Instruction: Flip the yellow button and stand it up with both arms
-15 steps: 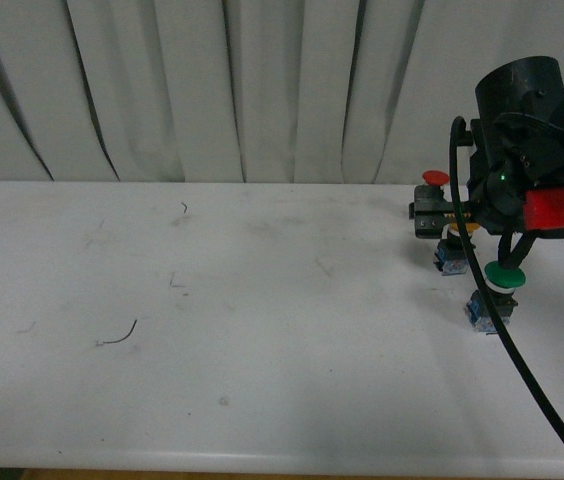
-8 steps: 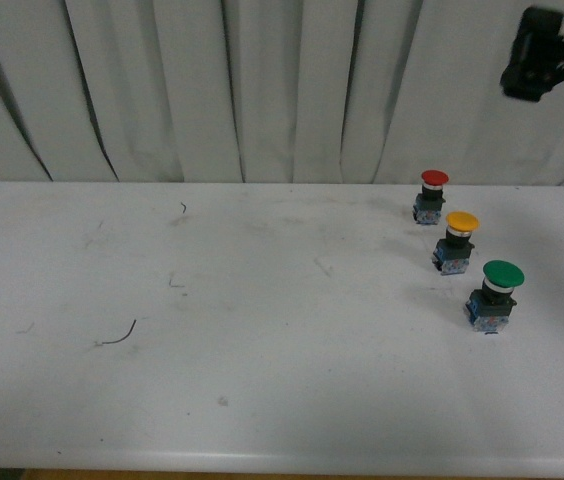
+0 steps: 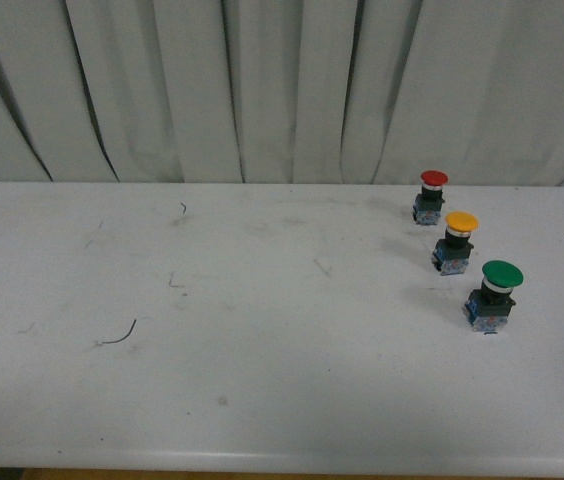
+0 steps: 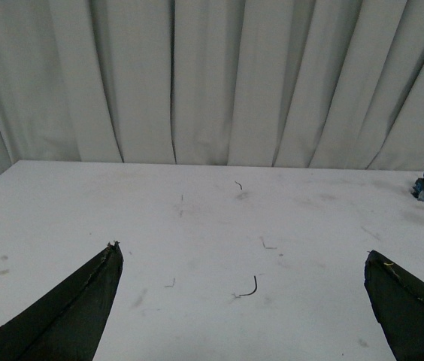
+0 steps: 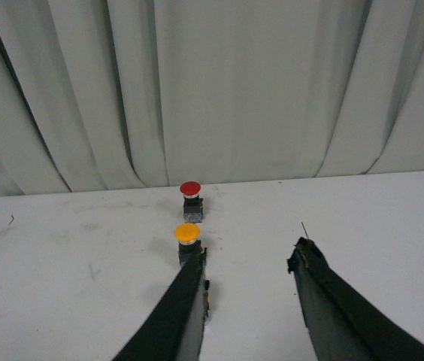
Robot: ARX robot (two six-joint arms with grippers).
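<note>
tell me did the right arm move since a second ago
Yes. In the front view it rose from over the yellow button up out of frame; the button itself stayed put.

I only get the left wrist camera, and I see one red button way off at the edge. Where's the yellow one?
Observer: The yellow button stands cap-up on the table, in a row between the red button and a green button.
Operator: Is a robot hand holding it?
Observer: No. In the front view nothing touches it, and neither arm shows there.
Operator: So where's the other hand?
Observer: The right end effector is open. In its wrist view, the yellow button sits by the tip of one finger, outside the gap.
</note>
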